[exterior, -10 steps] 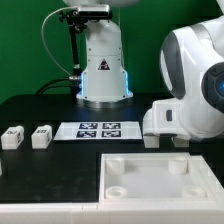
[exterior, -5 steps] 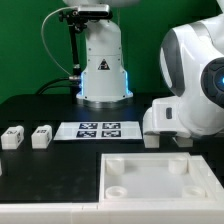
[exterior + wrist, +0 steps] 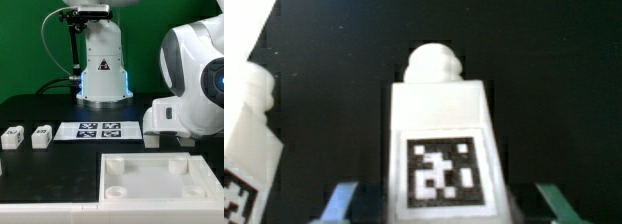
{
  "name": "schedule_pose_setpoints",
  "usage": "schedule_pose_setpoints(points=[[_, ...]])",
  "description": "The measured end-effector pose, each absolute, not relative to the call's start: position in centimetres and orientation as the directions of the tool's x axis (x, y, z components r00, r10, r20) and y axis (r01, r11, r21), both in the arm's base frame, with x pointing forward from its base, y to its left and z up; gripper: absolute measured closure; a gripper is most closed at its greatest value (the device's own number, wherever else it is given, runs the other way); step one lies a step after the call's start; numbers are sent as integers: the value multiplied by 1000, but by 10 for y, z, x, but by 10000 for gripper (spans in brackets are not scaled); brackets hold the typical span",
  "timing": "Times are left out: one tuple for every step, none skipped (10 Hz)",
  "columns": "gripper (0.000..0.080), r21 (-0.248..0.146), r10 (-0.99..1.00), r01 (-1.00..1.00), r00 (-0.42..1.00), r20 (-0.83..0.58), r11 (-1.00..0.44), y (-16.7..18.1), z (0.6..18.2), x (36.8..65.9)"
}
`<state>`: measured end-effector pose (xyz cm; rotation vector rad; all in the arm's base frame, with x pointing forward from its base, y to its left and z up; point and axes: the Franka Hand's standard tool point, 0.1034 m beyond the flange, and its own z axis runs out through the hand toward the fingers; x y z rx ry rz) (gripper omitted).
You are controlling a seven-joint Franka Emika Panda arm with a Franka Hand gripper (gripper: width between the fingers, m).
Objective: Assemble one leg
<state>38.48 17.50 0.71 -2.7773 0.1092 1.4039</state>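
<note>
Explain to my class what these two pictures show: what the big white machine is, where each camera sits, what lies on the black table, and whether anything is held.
The white machine is a robot arm. One camera watches from off the arm; the other rides on its wrist, looking down past the blue-tipped gripper. On the black table lie two small white legs, the flat marker board and a large white panel with round sockets. In the wrist view a tagged leg stands between the closed fingers, another beside it. The fingers hold the tagged leg.
</note>
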Motion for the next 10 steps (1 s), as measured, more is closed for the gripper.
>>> schedule_pose_setpoints(points=[[511, 7, -50, -75, 591, -805, -997, 175, 7, 385], [511, -5, -33, -64, 585, -810, -998, 172, 13, 388], [509, -37, -2, -53, 594, -805, -998, 162, 40, 407], [509, -45, 1, -58, 607, -795, -997, 154, 63, 418], [509, -28, -21, -72, 600, -800, -997, 151, 87, 416], [509, 4, -84, -134, 594, -800, -991, 157, 93, 404], [509, -3, -71, -124, 588, -806, -992, 155, 91, 398], [509, -5, -73, -127, 602, -795, -992, 156, 89, 401], [509, -16, -80, -135, 670, -738, -991, 157, 90, 412], [509, -28, -55, -99, 741, -670, -995, 145, 108, 433]])
